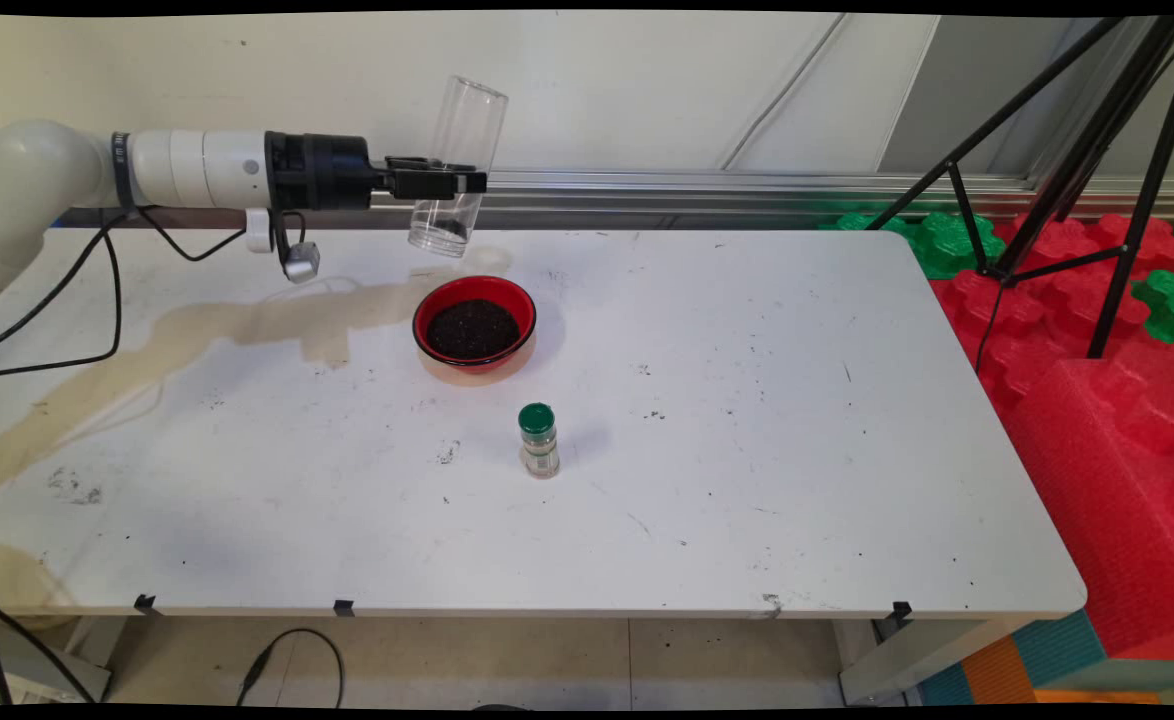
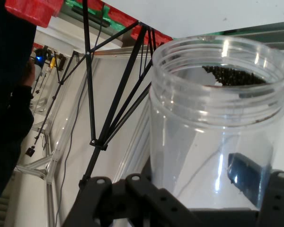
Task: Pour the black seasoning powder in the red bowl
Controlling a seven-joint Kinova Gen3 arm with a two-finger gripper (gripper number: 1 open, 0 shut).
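Observation:
My gripper (image 1: 457,182) is shut on a clear plastic jar (image 1: 457,160) and holds it in the air, nearly upright and leaning a little to the right. It hangs above the table's far side, just behind and left of a red bowl (image 1: 419,322) filled with dark grains. A few dark grains lie at the jar's lower end. In the hand view the jar (image 2: 213,137) fills the right half between my gripper's (image 2: 206,201) fingers, with its threaded mouth towards the top and dark grains showing near that rim. A small spice jar (image 1: 538,440) with a green lid stands upright in front of the bowl.
The white table (image 1: 797,450) bears scuffs and scattered dark specks. Black tripod legs (image 1: 1047,150) stand off its right far corner among red and green foam blocks (image 1: 1097,400). Black cables (image 1: 107,290) hang from the arm on the left.

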